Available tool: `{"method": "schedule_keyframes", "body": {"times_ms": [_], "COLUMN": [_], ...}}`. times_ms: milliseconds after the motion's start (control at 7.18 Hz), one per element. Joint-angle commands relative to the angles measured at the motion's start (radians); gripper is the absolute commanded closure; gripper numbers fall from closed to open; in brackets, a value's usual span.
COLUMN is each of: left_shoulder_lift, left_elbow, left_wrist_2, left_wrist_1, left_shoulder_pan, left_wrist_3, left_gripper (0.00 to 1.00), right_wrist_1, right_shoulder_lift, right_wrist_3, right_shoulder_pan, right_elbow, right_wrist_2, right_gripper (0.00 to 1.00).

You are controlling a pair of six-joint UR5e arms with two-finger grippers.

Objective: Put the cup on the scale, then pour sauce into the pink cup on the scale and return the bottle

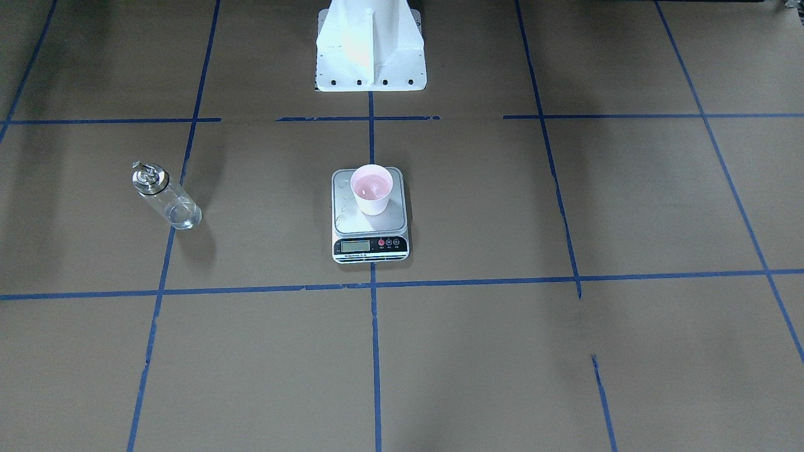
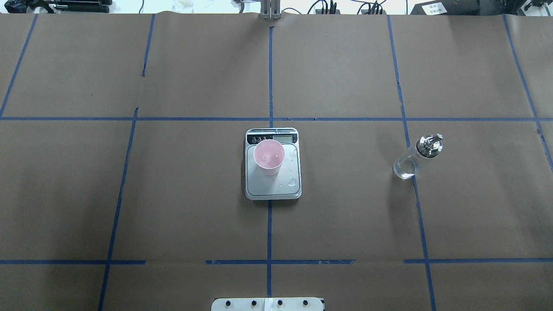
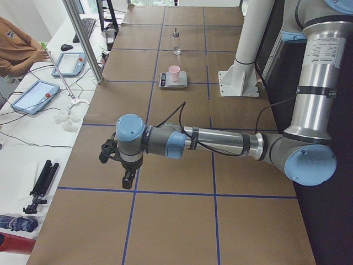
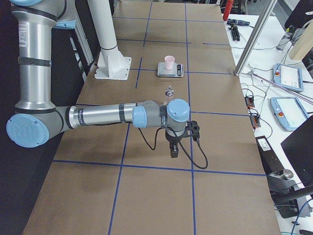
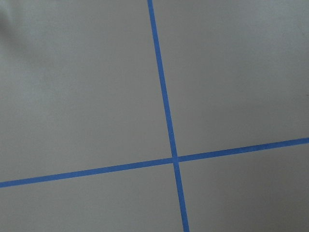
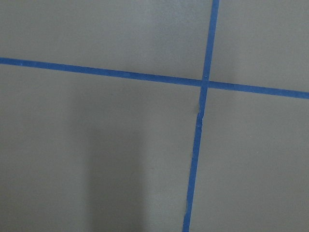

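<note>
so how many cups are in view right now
1. The pink cup stands upright on the scale, near the middle of its platform. No other cup shows in any view. The bottle stands apart, off the scale.

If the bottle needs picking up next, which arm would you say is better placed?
Probably right: the bottle stands on the same side as the right arm; the left arm must cross the scale and cup.
</note>
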Motion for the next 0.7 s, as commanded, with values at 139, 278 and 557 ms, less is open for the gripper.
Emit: {"method": "schedule_keyframes", "body": {"times_ms": [139, 278, 557], "left_shoulder_lift": [-0.012, -0.013, -0.001], "left_elbow": [-0.009, -0.007, -0.006], "left_wrist_2": [-0.007, -0.007, -0.046], "left_wrist_1": [0.072, 0.068, 0.062], "left_shoulder_pan": [0.001, 0.001, 0.001], "left_wrist_3": [0.005, 0.002, 0.002], "left_gripper": [0.00, 0.00, 0.00], "right_wrist_1": [0.002, 0.002, 0.057], "right_shoulder_lift": [-0.003, -0.004, -0.003], "right_wrist_3": [-0.013, -0.014, -0.017], "right_shoulder_pan": [0.000, 0.001, 0.001], "right_elbow": [-0.052, -0.052, -0.052], "right_wrist_2": [0.007, 0.010, 0.003], "right_gripper": [0.00, 0.00, 0.00]}}
